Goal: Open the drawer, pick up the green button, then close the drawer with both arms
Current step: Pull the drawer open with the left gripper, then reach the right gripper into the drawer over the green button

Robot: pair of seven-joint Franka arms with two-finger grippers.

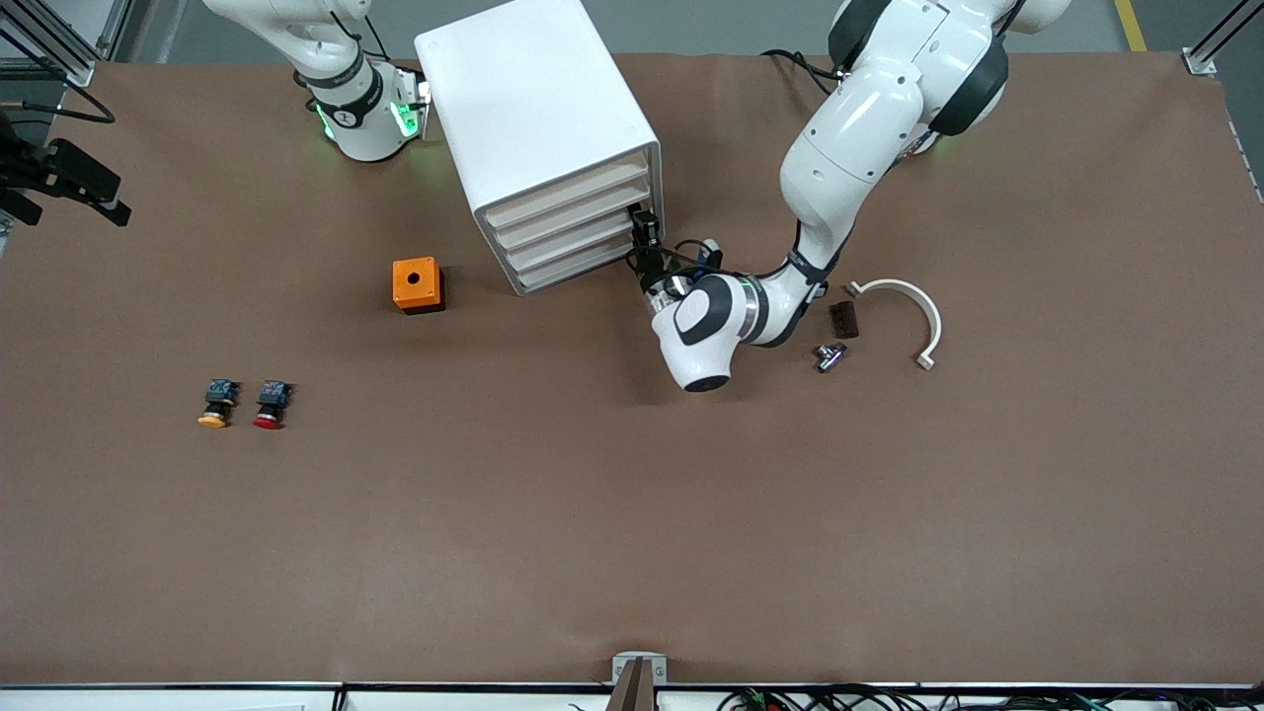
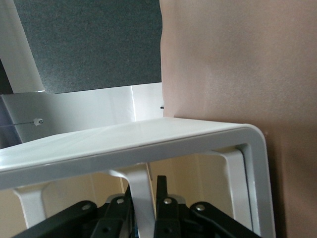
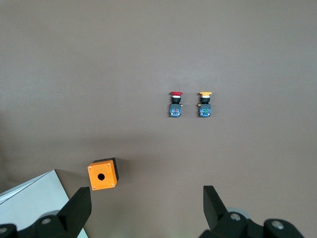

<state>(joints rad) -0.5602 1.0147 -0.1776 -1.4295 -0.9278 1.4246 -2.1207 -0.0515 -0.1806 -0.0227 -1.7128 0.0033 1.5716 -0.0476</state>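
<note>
The drawer-opening step is in hand: the left tool (image 1: pixel 644 259) is clamped on a drawer's handle (image 2: pixel 139 191). A straight outward pull is called for. The right tool (image 3: pixel 147 208) hangs open, waiting. The green button is unseen, presumably inside.

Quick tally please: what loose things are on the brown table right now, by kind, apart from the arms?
Push buttons: 2, yellow-capped push button and red-capped push button
Orange square box with a round hole: 1
White plastic drawer cabinet: 1
White curved half-ring bracket: 1
Small dark brown block: 1
Small silver metal fitting: 1
Total: 7
</note>
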